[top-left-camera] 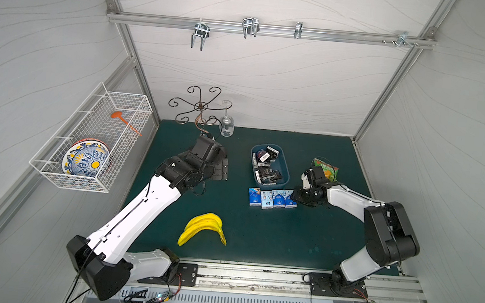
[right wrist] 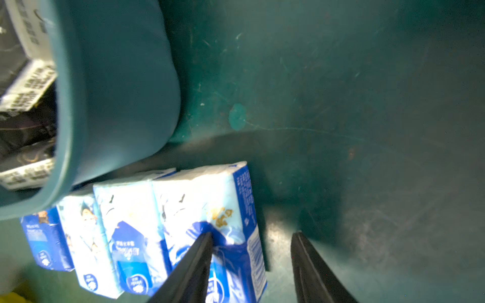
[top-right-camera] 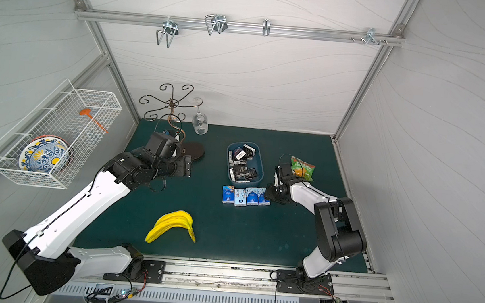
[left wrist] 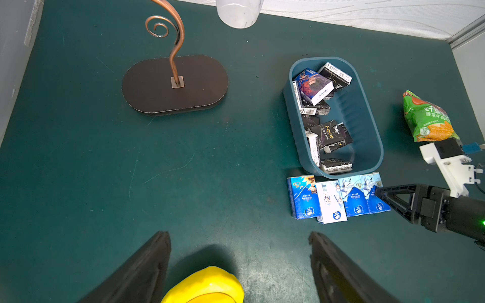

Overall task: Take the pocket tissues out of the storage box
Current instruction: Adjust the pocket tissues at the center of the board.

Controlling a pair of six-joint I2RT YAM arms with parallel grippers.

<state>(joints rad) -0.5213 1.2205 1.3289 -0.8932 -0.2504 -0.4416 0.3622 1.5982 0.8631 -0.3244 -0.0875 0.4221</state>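
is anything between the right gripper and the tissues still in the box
Only the low wall of the storage box stands between the right gripper and the black packets inside. The box is open on top; nothing visible covers them.

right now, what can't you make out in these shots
- Pocket tissues in the storage box: lower ones buried under upper ones, left wrist view; too small in both top views.
- Whether the right gripper touches the end blue packet: right wrist view blurred.
- Bananas: cut off by the left wrist view's bottom edge.
- Snack bag: partly behind the right arm in both top views.
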